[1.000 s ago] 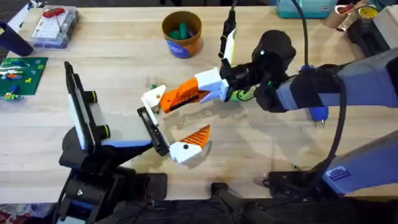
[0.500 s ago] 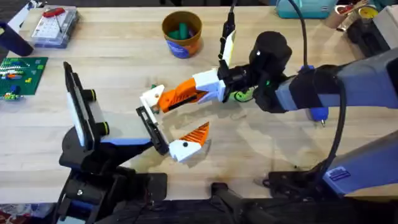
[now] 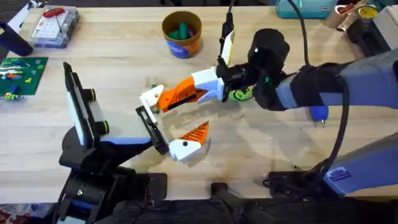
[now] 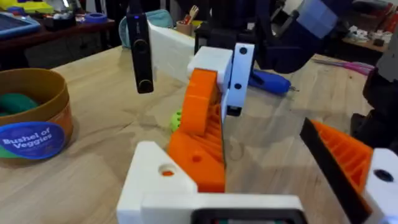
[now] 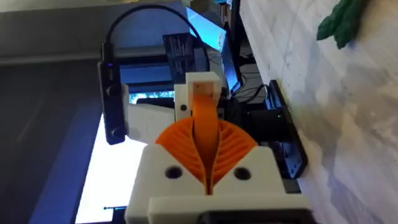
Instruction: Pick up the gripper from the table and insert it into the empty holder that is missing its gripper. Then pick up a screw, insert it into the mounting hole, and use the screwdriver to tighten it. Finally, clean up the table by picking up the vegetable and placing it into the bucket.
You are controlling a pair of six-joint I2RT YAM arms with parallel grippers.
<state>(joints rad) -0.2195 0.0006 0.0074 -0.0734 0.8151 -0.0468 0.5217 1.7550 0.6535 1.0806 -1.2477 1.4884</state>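
Observation:
The gripper (image 3: 153, 98), an orange ribbed wedge on a white block, is held above the table (image 3: 261, 143) by my right gripper (image 3: 180, 94), which is shut on it. In the right wrist view the gripper (image 5: 200, 99) sticks out between the closed orange pads (image 5: 233, 146). Its white block (image 4: 155, 186) hovers just over the far end of the holder (image 3: 151, 126), the black bar on my left gripper (image 3: 168, 127). That bar carries one mounted orange finger (image 3: 189, 142) at its near end. The vegetable (image 3: 240, 94) lies half hidden under the held gripper. The bucket (image 3: 182, 34) stands at the back.
A dark green cylinder (image 3: 180, 30) sits inside the bucket. A blue screwdriver (image 3: 318, 114) lies to the right under my right arm. A clear parts box (image 3: 55, 25) and a green board (image 3: 18, 74) occupy the far left. A black and white stand (image 3: 81, 112) rises beside the left arm.
My right arm has edged slightly left with the gripper still held. The left arm has stayed still.

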